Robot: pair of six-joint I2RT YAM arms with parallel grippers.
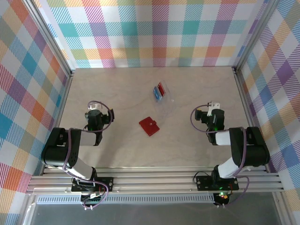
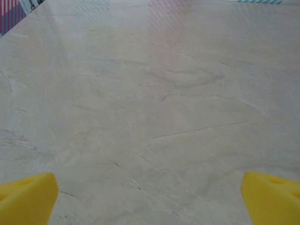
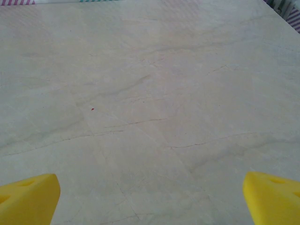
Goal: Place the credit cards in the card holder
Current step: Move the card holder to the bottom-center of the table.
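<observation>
Left fingers [image 2: 26, 199] and right fingers [image 3: 28, 197] are spread wide and empty over bare bench [image 1: 117, 150], apparently a ready pose. The red holder [image 1: 149, 126] lies shut between the arms, the cards [image 1: 159, 92] just beyond in a clear case [image 1: 166, 101], probably within reach of either arm

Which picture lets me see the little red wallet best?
The top view. The red wallet lies flat on the table between the two arms, seen whole from above. The wrist cameras give no help with it: the left fingertips and right fingertips frame pale tabletop.
</observation>
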